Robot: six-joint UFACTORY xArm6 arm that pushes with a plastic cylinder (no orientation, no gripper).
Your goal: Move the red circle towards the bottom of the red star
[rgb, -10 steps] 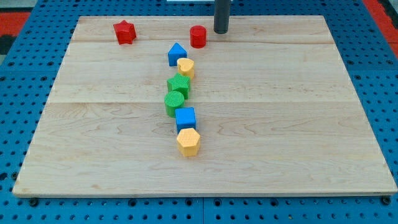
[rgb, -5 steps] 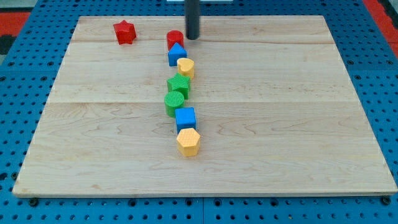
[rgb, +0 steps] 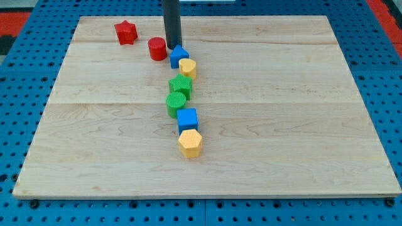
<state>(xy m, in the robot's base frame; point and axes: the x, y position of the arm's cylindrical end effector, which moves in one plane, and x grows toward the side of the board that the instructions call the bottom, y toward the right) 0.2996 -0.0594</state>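
Observation:
The red circle [rgb: 157,48] lies near the view's top, right of and a little below the red star [rgb: 125,32]. My tip [rgb: 171,48] is right beside the red circle on its right side, and stands between it and the blue block [rgb: 179,56]. The rod rises from the tip to the view's top edge.
A column of blocks runs down from the blue block: a yellow block [rgb: 187,68], two green blocks [rgb: 180,85] [rgb: 176,103], a blue cube [rgb: 187,119] and a yellow hexagon [rgb: 190,143]. The wooden board [rgb: 301,125] lies on a blue pegboard.
My tip has moved left and slightly down along the board's top. The red circle has slid left with it, from right of the blue block to its upper left, nearer the red star.

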